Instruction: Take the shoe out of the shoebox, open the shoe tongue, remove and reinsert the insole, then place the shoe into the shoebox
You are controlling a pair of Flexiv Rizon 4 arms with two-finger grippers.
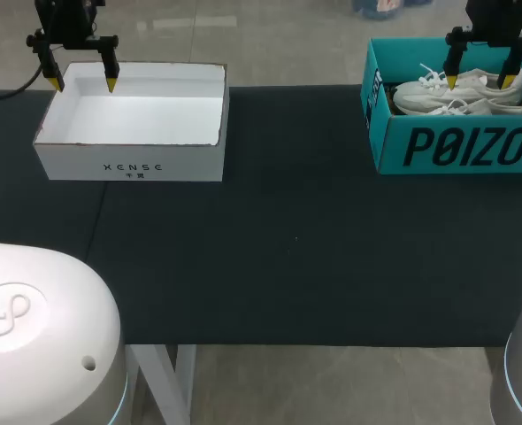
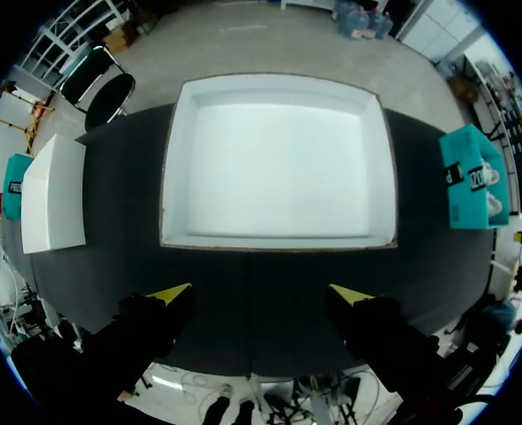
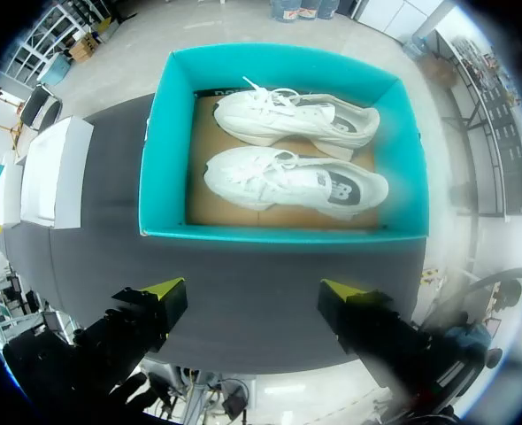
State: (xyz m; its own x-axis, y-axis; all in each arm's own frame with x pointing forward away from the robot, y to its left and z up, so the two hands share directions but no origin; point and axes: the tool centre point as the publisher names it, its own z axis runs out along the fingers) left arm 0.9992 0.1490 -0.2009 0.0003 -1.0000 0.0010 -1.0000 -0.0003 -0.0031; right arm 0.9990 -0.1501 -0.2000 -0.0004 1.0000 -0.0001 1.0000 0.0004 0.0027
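Black table (image 1: 287, 266), white shoes (image 3: 279, 177) in teal shoebox (image 3: 164, 142)

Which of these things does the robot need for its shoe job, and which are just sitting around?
For the job: teal shoebox, the two white shoes inside it, right gripper open above them.
Just lying about, it seems: empty white box under the open left gripper, black table.
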